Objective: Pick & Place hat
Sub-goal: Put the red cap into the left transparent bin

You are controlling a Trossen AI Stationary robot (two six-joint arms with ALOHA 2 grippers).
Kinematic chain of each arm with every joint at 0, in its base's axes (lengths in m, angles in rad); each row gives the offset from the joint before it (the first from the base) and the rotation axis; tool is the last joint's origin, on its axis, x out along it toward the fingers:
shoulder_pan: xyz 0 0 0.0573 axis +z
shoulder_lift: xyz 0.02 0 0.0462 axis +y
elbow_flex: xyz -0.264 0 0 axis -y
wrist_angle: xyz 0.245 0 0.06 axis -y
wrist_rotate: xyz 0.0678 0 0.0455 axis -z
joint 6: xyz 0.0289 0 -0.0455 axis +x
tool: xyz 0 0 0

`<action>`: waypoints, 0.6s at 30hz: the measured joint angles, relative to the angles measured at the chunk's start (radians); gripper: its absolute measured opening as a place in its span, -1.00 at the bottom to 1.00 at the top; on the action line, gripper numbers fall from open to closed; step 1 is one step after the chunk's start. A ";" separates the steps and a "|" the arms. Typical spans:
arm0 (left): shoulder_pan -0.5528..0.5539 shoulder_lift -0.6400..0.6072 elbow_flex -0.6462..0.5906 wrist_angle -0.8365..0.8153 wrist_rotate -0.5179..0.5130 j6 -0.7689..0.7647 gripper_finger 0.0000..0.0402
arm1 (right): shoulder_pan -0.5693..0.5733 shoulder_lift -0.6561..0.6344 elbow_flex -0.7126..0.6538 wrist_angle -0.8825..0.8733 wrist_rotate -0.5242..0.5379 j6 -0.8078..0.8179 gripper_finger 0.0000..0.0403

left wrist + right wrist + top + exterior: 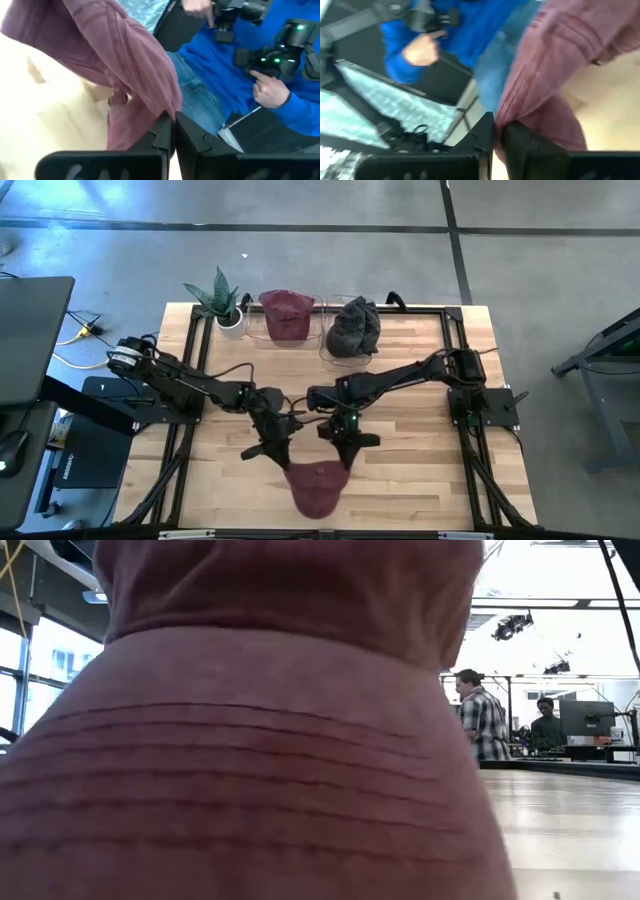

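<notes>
A maroon hat sits near the table's front edge between my two grippers. In the low view the hat fills the picture with its stitched brim toward the camera. My left gripper is at its far left side and my right gripper at its far right side. Both point toward the near edge, slanting slightly down, and each is shut on the hat's cloth. Whether the hat rests on the table or hangs clear does not show. My left gripper pinches a fold of the hat's maroon cloth between its two fingertips, coming from the far side and slanting a little down. The cloth spreads away from the fingers above the wooden top. My right gripper pinches the hat's cloth between its two fingertips, also from the far side and nearly level. The cloth bunches into folds at the fingers and widens beyond them.
At the back edge stand a potted plant, a clear bin with a second maroon hat and a clear bin with a grey hat. A person in blue sleeves stands beyond the near edge. Bare wood lies to either side.
</notes>
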 joint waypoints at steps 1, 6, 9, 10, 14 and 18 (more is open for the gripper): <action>-0.001 0.000 0.000 0.007 0.000 0.000 -0.93 | 0.006 0.000 0.000 0.000 -0.027 -0.008 -0.88; -0.001 0.000 -0.001 0.022 -0.017 0.003 -0.94 | 0.029 -0.010 0.000 -0.006 -0.059 -0.025 -0.88; 0.000 -0.009 -0.001 0.052 -0.018 -0.002 -0.98 | 0.032 -0.043 -0.001 -0.009 0.023 -0.020 -0.94; 0.000 -0.015 -0.001 0.057 -0.019 -0.005 -0.97 | 0.032 -0.057 -0.001 -0.006 0.048 -0.018 -0.96; 0.000 -0.017 0.000 0.066 -0.040 -0.015 -0.99 | 0.038 -0.112 -0.001 0.022 0.176 0.078 -0.96; 0.000 -0.017 0.000 0.110 -0.029 -0.023 -0.99 | 0.079 -0.114 -0.001 0.044 0.252 0.206 -0.84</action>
